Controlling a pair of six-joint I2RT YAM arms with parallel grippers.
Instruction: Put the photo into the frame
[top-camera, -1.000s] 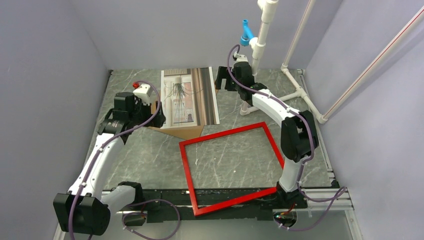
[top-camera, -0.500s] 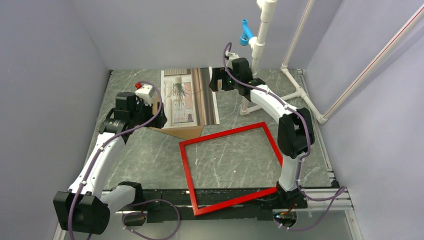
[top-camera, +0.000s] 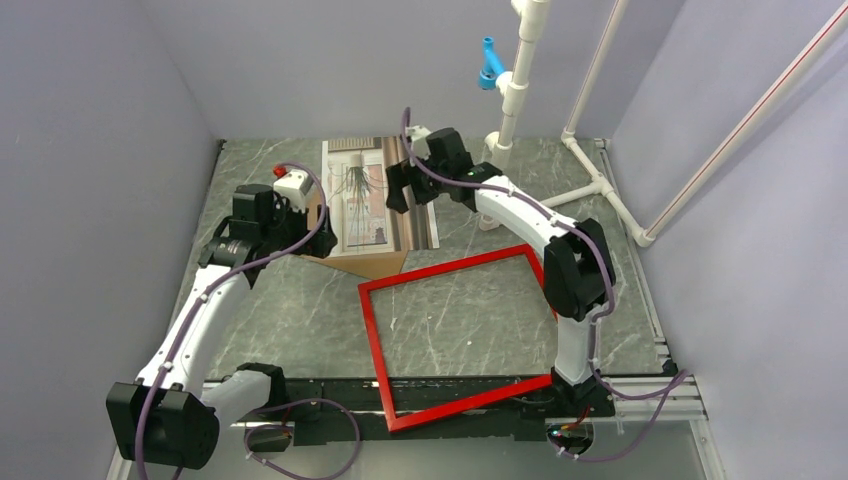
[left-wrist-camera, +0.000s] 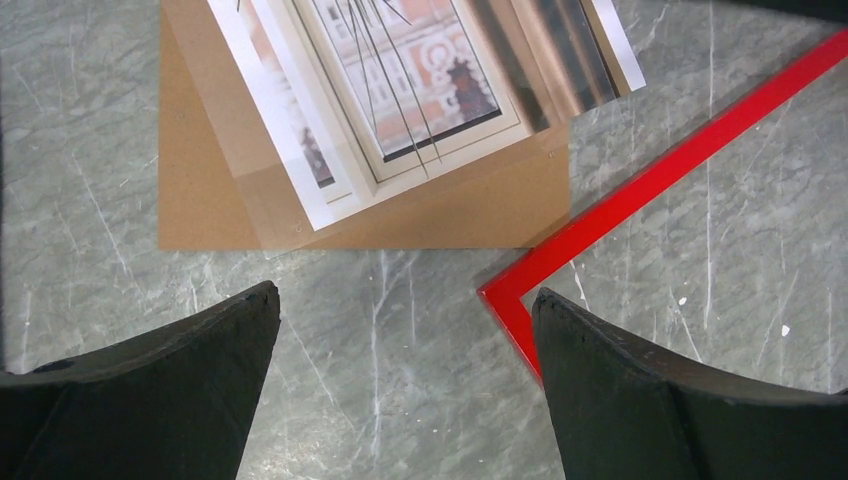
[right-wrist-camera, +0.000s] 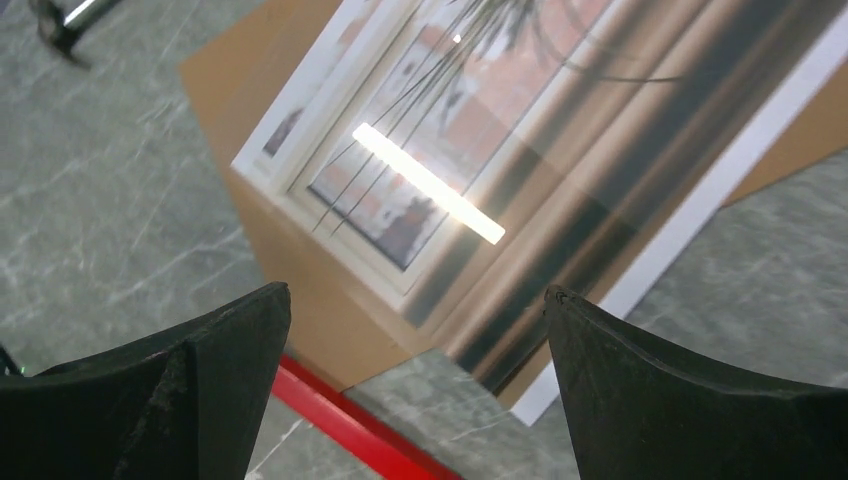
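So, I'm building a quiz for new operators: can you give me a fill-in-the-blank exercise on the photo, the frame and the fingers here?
The photo lies on a plain ____ board.
The frame is coloured ____.
The photo lies ____ the frame, not in it.
The left arm's fingers and the right arm's fingers stand ____, holding nothing.
Missing words: brown, red, outside, open.

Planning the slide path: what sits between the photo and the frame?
The brown backing board, poking out from under the photo toward the frame's corner. Clearest in the left wrist view; top view shows it too.
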